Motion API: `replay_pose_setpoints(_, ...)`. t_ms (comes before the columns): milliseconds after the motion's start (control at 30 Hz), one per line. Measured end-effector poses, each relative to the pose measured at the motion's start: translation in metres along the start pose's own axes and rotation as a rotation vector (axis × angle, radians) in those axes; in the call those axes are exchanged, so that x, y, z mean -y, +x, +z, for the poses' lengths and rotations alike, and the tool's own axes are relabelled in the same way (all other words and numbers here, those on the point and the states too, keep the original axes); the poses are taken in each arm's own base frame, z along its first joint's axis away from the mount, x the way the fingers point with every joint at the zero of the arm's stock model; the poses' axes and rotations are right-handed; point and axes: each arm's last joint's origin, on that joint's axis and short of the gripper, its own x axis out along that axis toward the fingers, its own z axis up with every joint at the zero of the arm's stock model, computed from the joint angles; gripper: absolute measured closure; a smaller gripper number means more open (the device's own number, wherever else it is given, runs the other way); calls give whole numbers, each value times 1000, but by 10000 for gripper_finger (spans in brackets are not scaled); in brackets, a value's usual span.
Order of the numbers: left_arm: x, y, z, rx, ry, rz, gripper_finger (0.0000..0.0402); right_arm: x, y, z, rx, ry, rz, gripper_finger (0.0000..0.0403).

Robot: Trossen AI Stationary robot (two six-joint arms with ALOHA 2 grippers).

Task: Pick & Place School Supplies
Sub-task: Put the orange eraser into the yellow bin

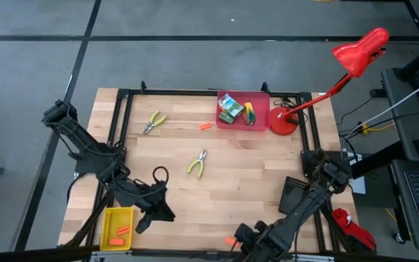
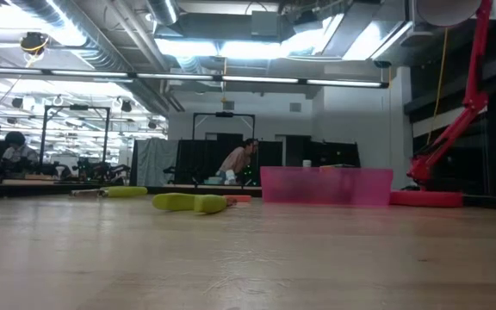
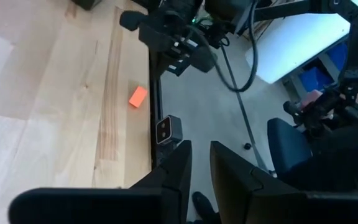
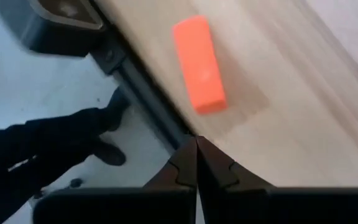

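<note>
Right tool [image 4: 196, 144] pressed closed, empty, beside orange stick [image 4: 199, 63]; left tool [image 3: 199, 163] slightly parted, empty.

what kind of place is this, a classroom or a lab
Most likely a robotics lab or workshop, not a classroom: a framed wooden table on grey concrete floor, exposed ducts and strip lights overhead, and similar rigs across the open hall.

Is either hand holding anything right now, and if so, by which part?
Nothing is held. The left hand shows an empty gap between its fingers; the right hand is shut on nothing, with an orange stick lying free on the table ahead.
</note>
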Motion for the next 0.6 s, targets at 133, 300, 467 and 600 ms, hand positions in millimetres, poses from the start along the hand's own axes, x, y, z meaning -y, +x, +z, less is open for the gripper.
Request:
replay_pose_setpoints(133, 1, 0, -1, -2, 2, -2, 350, 0, 6, -1, -4, 3, 1, 401)
replay_pose_setpoints(300, 1, 0, -1, -4, 2, -6, 348, 3, 13, -2, -12, -4, -30, 402)
replay_pose_setpoints(467, 2, -1, -2, -6, 4, -9, 351, 3, 16, -2, -5, -6, -36, 402)
replay_pose_setpoints(600, 2, -1, -2, -6, 3, -9, 353, 5, 26, -3, -24, -6, -45, 402)
